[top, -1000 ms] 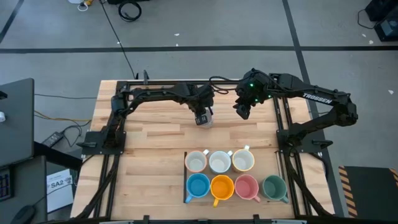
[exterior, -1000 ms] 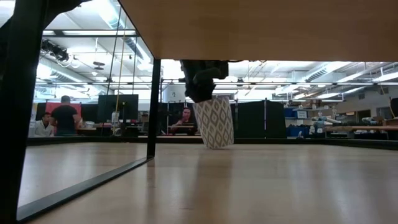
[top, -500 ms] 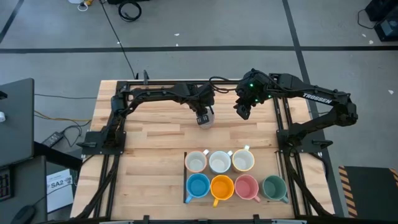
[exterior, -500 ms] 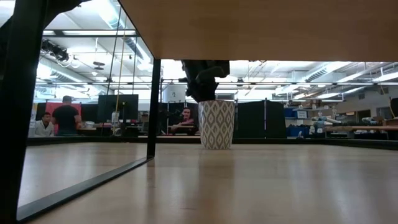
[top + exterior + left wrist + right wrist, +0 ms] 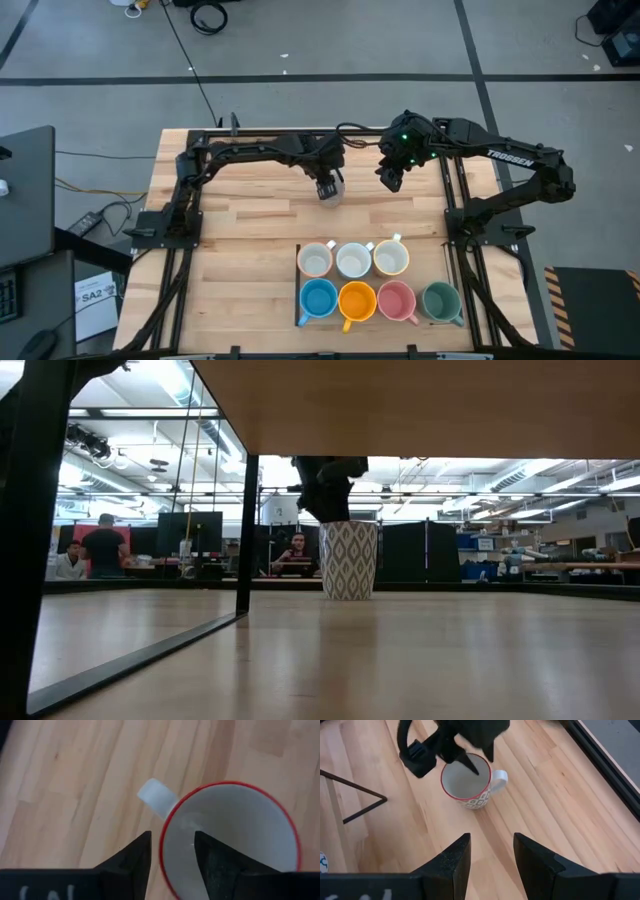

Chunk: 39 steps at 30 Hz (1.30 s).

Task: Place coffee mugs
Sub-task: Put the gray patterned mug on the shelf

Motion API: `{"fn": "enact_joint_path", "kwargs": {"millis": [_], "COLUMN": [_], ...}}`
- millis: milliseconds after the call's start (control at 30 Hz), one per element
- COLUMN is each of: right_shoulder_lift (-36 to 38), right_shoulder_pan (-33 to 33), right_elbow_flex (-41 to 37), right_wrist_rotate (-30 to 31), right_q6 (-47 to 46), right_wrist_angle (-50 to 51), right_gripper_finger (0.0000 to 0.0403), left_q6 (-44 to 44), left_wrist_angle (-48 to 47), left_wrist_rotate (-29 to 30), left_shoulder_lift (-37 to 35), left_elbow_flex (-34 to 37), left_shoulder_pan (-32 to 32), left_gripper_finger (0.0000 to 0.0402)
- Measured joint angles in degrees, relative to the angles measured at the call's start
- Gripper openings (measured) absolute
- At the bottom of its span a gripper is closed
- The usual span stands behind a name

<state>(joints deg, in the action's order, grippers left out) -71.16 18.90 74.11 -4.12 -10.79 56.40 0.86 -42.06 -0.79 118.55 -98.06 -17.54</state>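
Item: patterned mug point(image 5: 333, 190), red rim, upright on table point(image 5: 250, 230), upper centre of high view, well apart from mug cluster point(image 5: 375, 280) at lower centre.

Risk (judgement): lift-off w/ a finger dragging the rim could tip the mug; cause = one finger inside the cup.

Left gripper point(image 5: 172, 852): jaws slightly apart, straddling rim by the handle; contact can't tell.

Right gripper point(image 5: 490, 852): upper centre-right of high view, jaws apart, holding nothing.
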Motion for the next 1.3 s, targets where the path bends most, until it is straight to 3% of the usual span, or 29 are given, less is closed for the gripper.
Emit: {"fn": "enact_joint_path", "kwargs": {"millis": [267,567,933,1167,1300], "right_shoulder_lift": [-0.02,-1.89,-12.84,-19.62,-22.69], "right_shoulder_pan": [0.0,0.23,1.6,1.6,1.57], "right_elbow_flex": [0.0,0.02,0.02,0.02,0.02], "right_wrist_rotate": [0.0,-0.64,-4.95,-8.02,-9.44], "right_q6": [-0.02,3.44,14.83,20.32,21.49], "right_wrist_angle": [-1.48,-12.1,-22.63,-26.2,-28.08], "right_gripper_finger": [0.0154,0.0154,0.0154,0.0154,0.0154], "left_q6": [0.19,2.91,2.87,2.89,4.3], "left_wrist_angle": [-3.21,-11.75,-13.59,-23.71,-24.04], "left_wrist_rotate": [-0.44,-0.49,-0.16,0.66,0.7], "left_shoulder_lift": [-5.16,-12.25,-14.89,-15.91,-16.03], "left_elbow_flex": [0.0,0.0,-0.02,0.0,0.0], "left_shoulder_pan": [-1.1,-1.0,-1.36,-2.23,-2.54], "left_gripper_finger": [0.0156,0.0156,0.0156,0.0156,0.0156]}}
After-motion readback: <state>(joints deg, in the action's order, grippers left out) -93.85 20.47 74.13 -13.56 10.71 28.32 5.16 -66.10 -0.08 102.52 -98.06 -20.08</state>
